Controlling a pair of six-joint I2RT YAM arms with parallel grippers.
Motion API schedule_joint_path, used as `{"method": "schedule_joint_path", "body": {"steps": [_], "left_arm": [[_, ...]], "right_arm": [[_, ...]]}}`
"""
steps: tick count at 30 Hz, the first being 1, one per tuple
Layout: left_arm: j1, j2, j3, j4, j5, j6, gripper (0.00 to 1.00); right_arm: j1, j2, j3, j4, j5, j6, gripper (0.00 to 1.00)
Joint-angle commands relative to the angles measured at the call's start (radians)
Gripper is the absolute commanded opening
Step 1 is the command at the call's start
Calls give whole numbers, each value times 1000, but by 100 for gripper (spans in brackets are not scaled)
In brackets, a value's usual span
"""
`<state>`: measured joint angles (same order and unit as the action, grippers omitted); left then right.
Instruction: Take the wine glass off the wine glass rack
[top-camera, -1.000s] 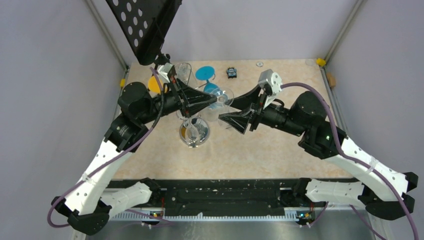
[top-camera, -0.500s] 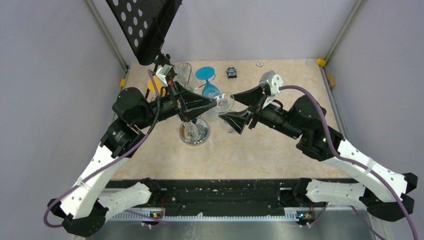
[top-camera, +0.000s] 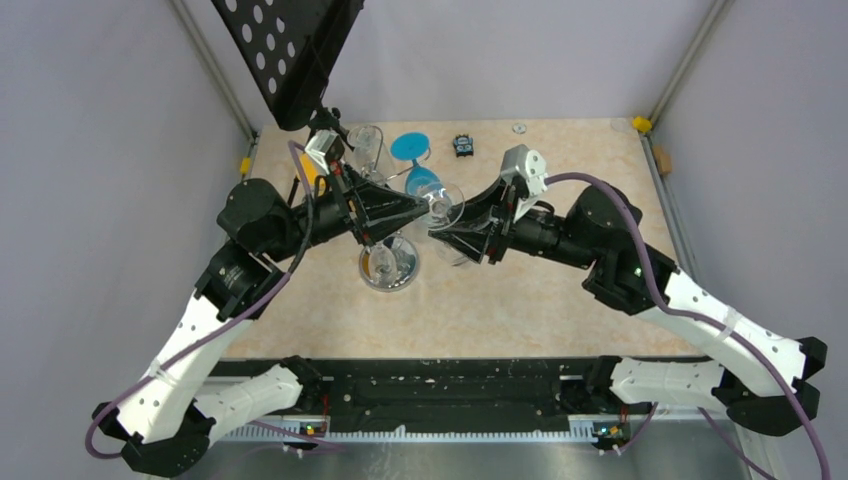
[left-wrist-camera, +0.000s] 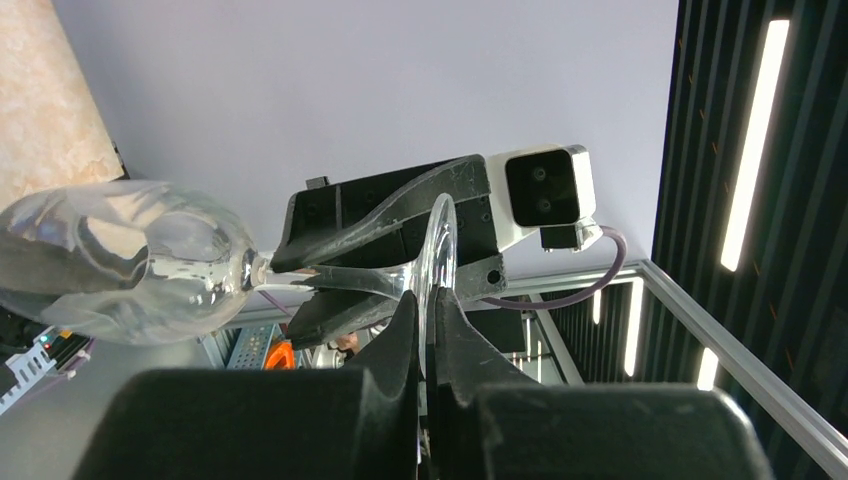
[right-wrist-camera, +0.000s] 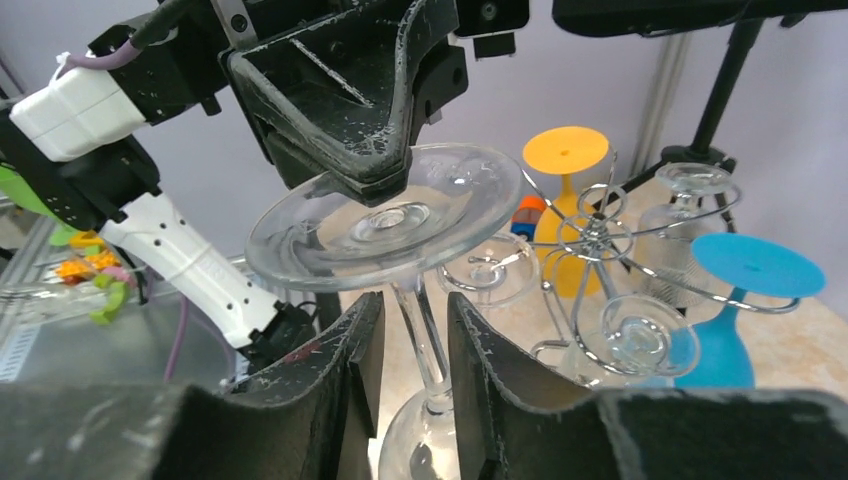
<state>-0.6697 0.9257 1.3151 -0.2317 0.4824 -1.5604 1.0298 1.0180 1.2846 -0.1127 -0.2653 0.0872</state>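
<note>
Above beige tabletop (top-camera: 530, 290), left gripper (left-wrist-camera: 425, 312) clamps clear wine glass (left-wrist-camera: 130, 262) by foot; right gripper (right-wrist-camera: 413, 312) narrowly straddles stem.

From above, the left hand (top-camera: 430, 206) hides most of the silver wire glass rack (top-camera: 390, 272). The bowl of the clear wine glass (right-wrist-camera: 385, 220) runs off the right wrist view's bottom edge. I can't make out the small black object (top-camera: 462, 145) at the back.
</note>
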Motion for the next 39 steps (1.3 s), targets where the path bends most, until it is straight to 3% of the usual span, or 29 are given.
{"method": "schedule_joint_path", "body": {"steps": [1, 5, 7, 8, 11, 12, 15, 21, 26, 32, 39], "left_arm": [[-4, 1, 36, 81, 13, -1, 0], [-4, -1, 34, 88, 14, -2, 0], [-4, -2, 31, 94, 15, 0, 0], [-4, -3, 30, 97, 13, 3, 9], [-4, -11, 25, 98, -6, 30, 52], [-4, -15, 20, 96, -17, 45, 63], [-4, -37, -15, 105, -56, 83, 74], [-5, -49, -82, 115, -95, 108, 77], [-49, 12, -74, 160, -101, 141, 76], [-136, 87, 6, 201, -189, 238, 65], [-177, 143, 15, 291, -206, 194, 59]], "right_arm": [[8, 15, 48, 64, -52, 33, 27], [8, 22, 53, 84, -39, 65, 1], [7, 21, 45, 103, -19, 92, 0], [7, 17, 40, 132, -5, 110, 0], [8, -1, 31, 157, 77, 169, 0], [9, -12, 28, 163, 108, 194, 0], [8, -57, 5, 192, 248, 285, 0], [8, -158, -61, 274, 773, 513, 0], [8, -173, -74, 286, 1063, 721, 0], [7, -162, -62, 164, 1197, 958, 0], [7, -171, -105, 200, 1215, 1043, 0]]}}
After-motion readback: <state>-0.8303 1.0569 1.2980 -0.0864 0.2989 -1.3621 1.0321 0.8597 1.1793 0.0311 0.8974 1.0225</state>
